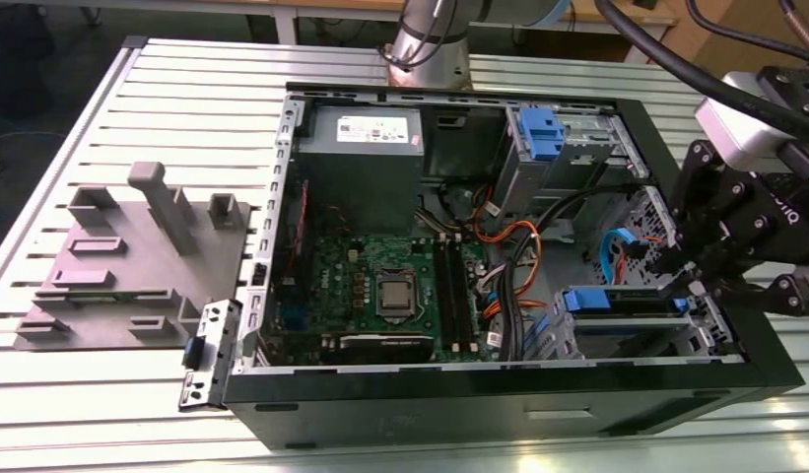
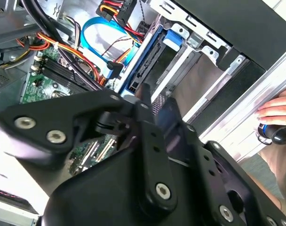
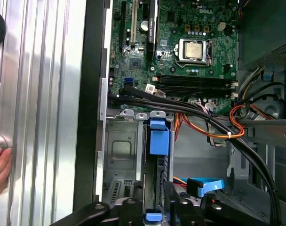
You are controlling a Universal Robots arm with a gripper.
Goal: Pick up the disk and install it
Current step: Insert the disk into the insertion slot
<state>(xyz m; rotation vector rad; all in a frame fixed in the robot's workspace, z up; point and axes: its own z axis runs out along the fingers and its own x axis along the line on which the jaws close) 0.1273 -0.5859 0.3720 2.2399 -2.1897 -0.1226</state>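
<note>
Disk (image 1: 617, 302) stands on edge in the drive bay of the open computer case (image 1: 509, 394), at the exterior view's right. Its long axis runs along the case's near wall, blue tab end toward the motherboard (image 1: 365, 286). The power supply's (image 1: 365, 148) white sticker is too small to read. Orange and black cables (image 3: 223, 135) cross just beside the bay. The gripper (image 1: 683, 284) sits at the disk's other end; whether it grips, I cannot tell. A hand (image 2: 279, 109) lies at the desk's (image 1: 180, 89) edge.
</note>
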